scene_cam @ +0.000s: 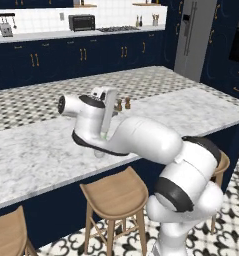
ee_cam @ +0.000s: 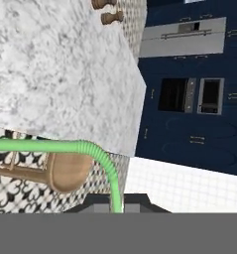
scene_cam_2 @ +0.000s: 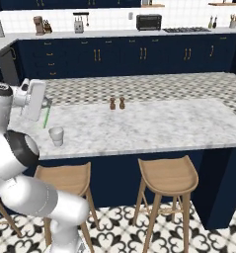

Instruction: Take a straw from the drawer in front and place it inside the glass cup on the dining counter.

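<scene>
While the arm reaches over the dining counter [scene_cam_2: 154, 126], its jaws clamp the straw [scene_cam_2: 46, 116] above the glass cup [scene_cam_2: 56, 136].

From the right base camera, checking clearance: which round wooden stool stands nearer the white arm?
The left wooden stool, partly behind the arm; the other stool stands clear.

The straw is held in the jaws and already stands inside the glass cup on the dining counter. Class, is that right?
Not quite. The straw is held in the jaws, but it hangs above the glass cup, not inside it; the right base view shows this.
</scene>
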